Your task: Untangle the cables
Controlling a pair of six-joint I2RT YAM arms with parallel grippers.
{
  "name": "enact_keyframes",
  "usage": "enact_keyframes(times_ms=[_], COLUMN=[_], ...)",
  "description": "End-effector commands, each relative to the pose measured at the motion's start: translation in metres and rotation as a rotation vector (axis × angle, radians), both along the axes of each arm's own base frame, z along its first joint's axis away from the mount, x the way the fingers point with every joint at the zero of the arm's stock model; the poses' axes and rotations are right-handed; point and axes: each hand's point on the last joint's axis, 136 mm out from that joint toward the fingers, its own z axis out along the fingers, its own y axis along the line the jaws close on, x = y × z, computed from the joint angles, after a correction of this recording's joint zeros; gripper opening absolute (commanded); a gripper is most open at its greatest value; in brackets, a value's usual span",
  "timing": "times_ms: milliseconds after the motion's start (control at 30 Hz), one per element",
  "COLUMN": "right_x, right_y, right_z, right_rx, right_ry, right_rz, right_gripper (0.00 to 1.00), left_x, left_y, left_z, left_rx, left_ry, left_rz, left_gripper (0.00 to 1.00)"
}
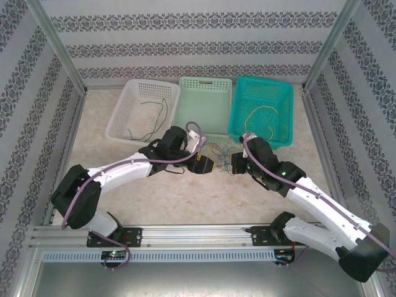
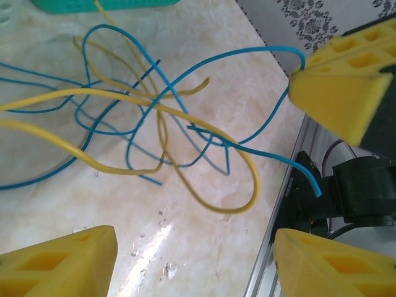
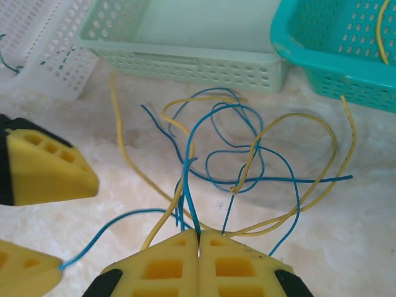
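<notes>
A tangle of thin blue and yellow cables (image 1: pixel 219 154) lies on the marble tabletop in front of the baskets. My right gripper (image 3: pixel 198 238) is shut on a blue cable (image 3: pixel 192 161), which rises from between its pads into the knot. Yellow cable (image 3: pixel 322 173) loops around the blue ones. My left gripper (image 2: pixel 195 266) hangs open just short of the tangle, with bare table between its fingers (image 2: pixel 55 263). One blue cable's free end (image 2: pixel 315 185) ends close to its right finger. The two grippers (image 1: pixel 201 164) (image 1: pixel 238 164) face each other across the tangle.
Three baskets stand behind the tangle: white (image 1: pixel 117 127) with a green cable (image 1: pixel 154 114), pale green (image 1: pixel 185 117), and teal (image 1: pixel 238 127) with a yellow cable (image 1: pixel 263 114). A metal rail (image 1: pixel 185 234) runs along the near edge. Patterned walls close in both sides.
</notes>
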Motion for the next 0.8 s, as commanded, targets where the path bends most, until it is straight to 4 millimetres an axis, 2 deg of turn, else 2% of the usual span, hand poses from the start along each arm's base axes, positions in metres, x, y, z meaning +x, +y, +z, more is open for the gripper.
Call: enact_keyframes(times_ms=[0,67,200,400,600,767], right_x=[0.002,0.001,0.0,0.008,0.018,0.025], right_y=[0.011,0.017,0.016,0.011,0.012,0.019], right_z=[0.018,0.025,0.029,0.023,0.015,0.019], right_rx=[0.006,0.015,-0.017,-0.031,-0.056,-0.033], right_ry=[-0.053,-0.066,-0.072,-0.056,-0.028,-0.029], right_rz=[0.049,0.07,0.065,-0.001,-0.047,-0.055], right_gripper=[0.0,0.0,0.0,0.0,0.0,0.0], left_x=[0.005,0.007,0.009,-0.001,-0.006,-0.007], left_y=[-0.005,-0.008,-0.014,-0.017,-0.01,-0.01], left_z=[0.003,0.003,0.012,0.014,0.016,0.014], left_rx=[-0.001,-0.013,-0.042,-0.066,-0.092,-0.093], left_ry=[0.001,0.005,0.005,0.007,-0.008,-0.014], left_rz=[-0.024,-0.022,-0.038,-0.094,-0.071,-0.061], left_gripper=[0.68,0.68,0.68,0.66,0.66,0.67])
